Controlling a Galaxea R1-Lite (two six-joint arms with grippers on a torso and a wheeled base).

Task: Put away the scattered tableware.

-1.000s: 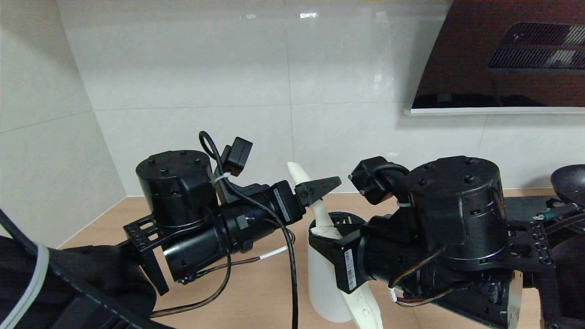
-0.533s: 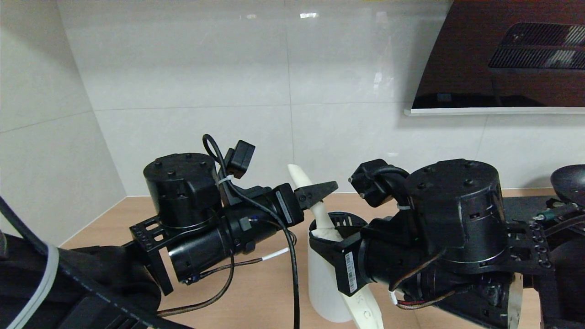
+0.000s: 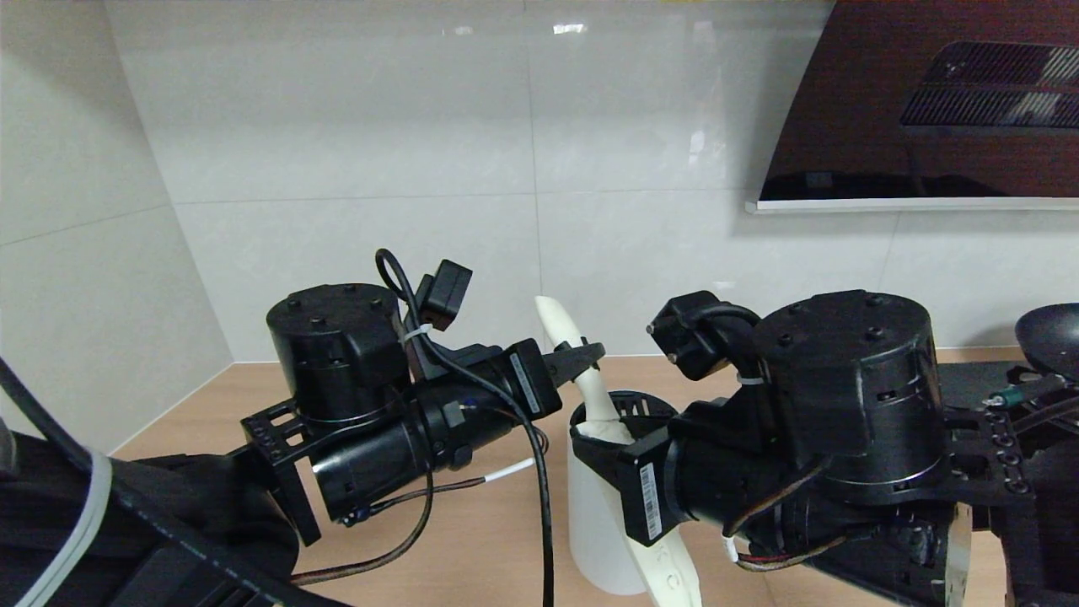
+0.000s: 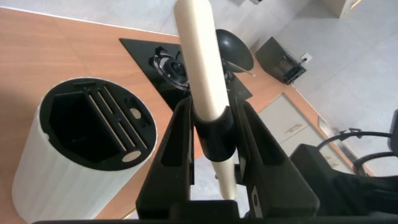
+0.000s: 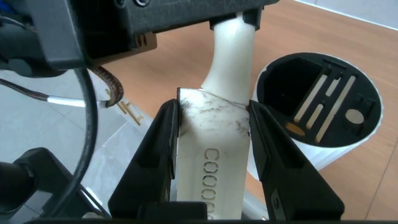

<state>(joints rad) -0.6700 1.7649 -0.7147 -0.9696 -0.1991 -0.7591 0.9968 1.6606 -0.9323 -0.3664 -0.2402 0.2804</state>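
Note:
A cream spatula (image 3: 588,389) stands tilted above the white utensil holder (image 3: 595,539), whose top has a black slotted insert. My left gripper (image 3: 580,357) is shut on its round handle (image 4: 198,62), seen clamped between the fingers in the left wrist view (image 4: 214,119). My right gripper (image 3: 600,438) is shut on the wide slotted blade (image 5: 214,149), just over the holder's rim. In the right wrist view the holder (image 5: 318,93) sits beside the blade, and my left gripper (image 5: 186,18) shows beyond it. The holder (image 4: 62,168) stands on the wooden counter.
A black cooktop (image 3: 969,379) with a dark pan (image 3: 1049,333) lies at the right, under a dark range hood (image 3: 927,110). Tiled walls close the back and left. Bare wooden counter (image 3: 472,523) stretches left of the holder.
My left gripper has shifted slightly right and its fingers have closed in on the spatula handle. The right gripper and the spatula have barely moved.

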